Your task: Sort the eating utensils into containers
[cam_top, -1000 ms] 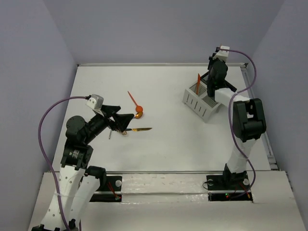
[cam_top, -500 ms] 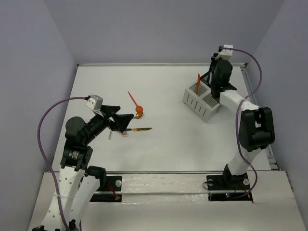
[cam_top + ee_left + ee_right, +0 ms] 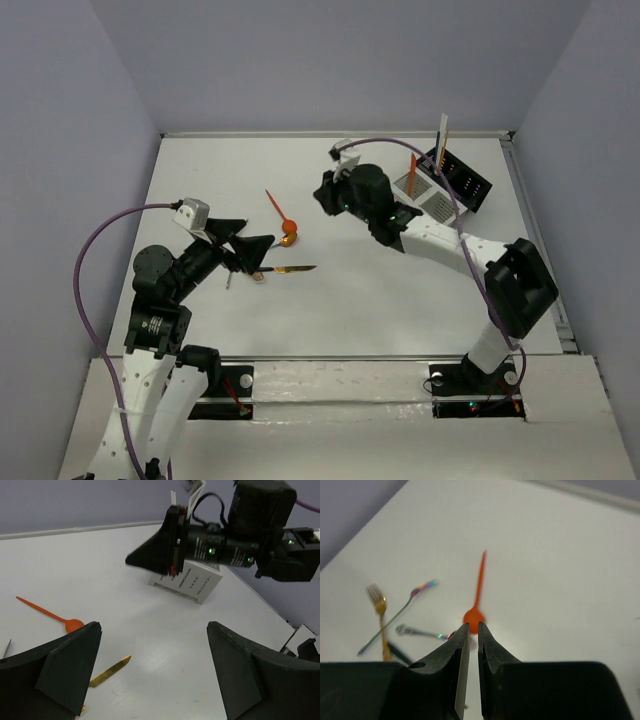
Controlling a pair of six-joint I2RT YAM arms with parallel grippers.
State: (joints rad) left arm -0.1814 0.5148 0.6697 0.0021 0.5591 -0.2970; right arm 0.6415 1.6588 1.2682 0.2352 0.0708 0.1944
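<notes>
Open bench (image 3: 380, 310) runs along the near edge between the 2 arms. The right arm (image 3: 430, 235) lies across the middle, barring the left-side approach to the white slatted caddy (image 3: 432, 197). An upright orange-red utensil (image 3: 411, 168) narrows entry from above. Beside the left tool (image 3: 152, 645), widely spread, lie a gold-brown knife (image 3: 111, 670) and an orange-red round-bowled spoon (image 3: 70, 624); bare bench shows between them.

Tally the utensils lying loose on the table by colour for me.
Orange: 1, the spoon
Gold: 2, the fork and the knife
Rainbow-tinted: 1, a long piece
Gold and silver: 1, a spoon
Total: 5
</notes>
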